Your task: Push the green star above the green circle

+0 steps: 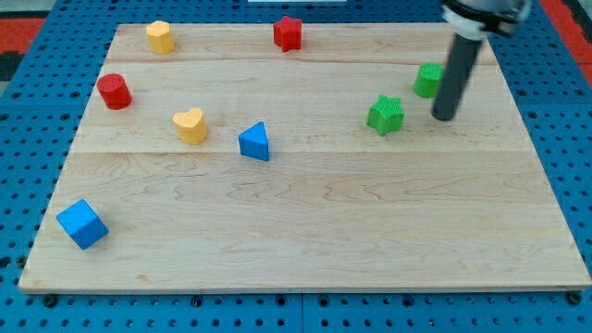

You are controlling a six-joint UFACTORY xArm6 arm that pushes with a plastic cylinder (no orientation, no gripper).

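At the view's far left, near the bottom corner of the wooden desk [305, 231], sits a blue cube [81, 224], well apart from everything else. Higher up on the left stands a red cylinder [115, 91], and further toward the view's top edge a yellow block [160, 36] whose shape I cannot make out for sure. Moving right, a yellow heart [190, 125] lies near the middle height of the desk, with a blue triangle [254, 141] just beside it on its right, the two apart. Near the view's top edge, around the centre, is a red star [288, 32].

On the right half sits the green star [386, 115]. Up and to its right is the green circle [428, 80], its right side partly hidden by the dark rod. So the star lies lower and to the left of the circle, near it but not touching.

My tip [444, 117] rests on the desk to the right of the green star, at about the same height, with a clear gap between them, and just below the green circle. There are no fingers on this arm, only the straight rod, so there is nothing to be apart or together.
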